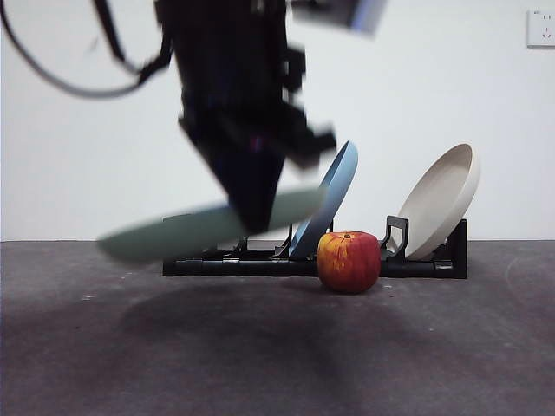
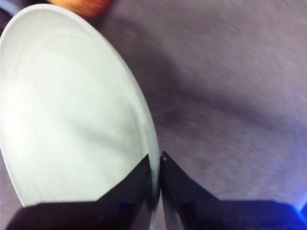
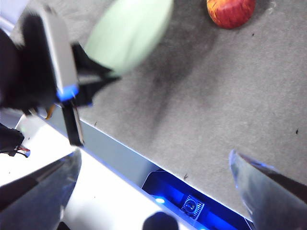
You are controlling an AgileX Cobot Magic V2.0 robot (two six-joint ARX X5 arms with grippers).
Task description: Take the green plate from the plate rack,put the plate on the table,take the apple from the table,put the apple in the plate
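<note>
The dark grey bench (image 1: pixel 277 347) fills the lower part of the front view, matte and lightly scuffed, with a plain white wall behind it and a white wall socket (image 1: pixel 540 28) at the top right corner; no brand, label or writing can be read anywhere in the three views. A large dark arm drops in from the top of the front view, and the left end effector (image 1: pixel 256 217) is clenched on the rim of the green plate (image 1: pixel 208 227), which hangs in the air above the bench, tilted only slightly from flat, blurred, clear of the rack and to the left of the apple. In the left wrist view the two black jaws pinch the plate's edge between them, the pale mint face spreading away from the grip, with a sliver of the apple showing just past the plate's far rim. The plate rack (image 1: pixel 316 260) lies long and low at the back of the bench, black, with upright prongs and end brackets. A beige plate (image 1: pixel 442 201) leans in its right end and a blue plate (image 1: pixel 328 198) leans in a slot nearer the middle, partly behind the arm. The apple (image 1: pixel 349 261), red with yellow-orange streaks, sits on the bench just in front of the rack, between the two leaning plates. The right end effector (image 3: pixel 153 191) waits off the bench edge, its jaws spread wide apart and grasping nothing.
</note>
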